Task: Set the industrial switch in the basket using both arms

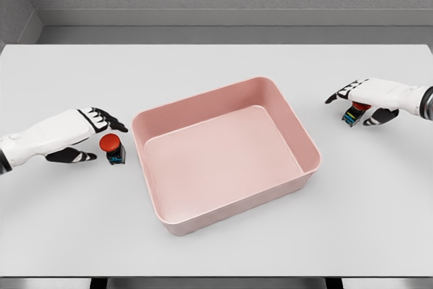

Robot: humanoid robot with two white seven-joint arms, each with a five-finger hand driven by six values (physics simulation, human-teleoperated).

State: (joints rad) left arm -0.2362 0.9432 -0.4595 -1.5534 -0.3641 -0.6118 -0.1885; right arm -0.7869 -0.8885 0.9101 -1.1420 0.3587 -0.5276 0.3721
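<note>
A pink rectangular basket point(302, 136) sits in the middle of the white table, with nothing inside it. An industrial switch point(113, 149) with a red cap and black body stands upright just left of the basket. My left hand point(107, 141) lies beside it, fingers spread above it and thumb below, open around it without closing. Near the table's right edge, a second industrial switch point(354, 112) is tilted under the palm of my right hand point(347, 112). It is between that hand's open fingers and thumb, and the hand partly hides it.
The white table point(216, 65) ends in a front edge near the bottom of the view and a grey wall at the back. The basket stands between the two hands, its walls raised above the tabletop.
</note>
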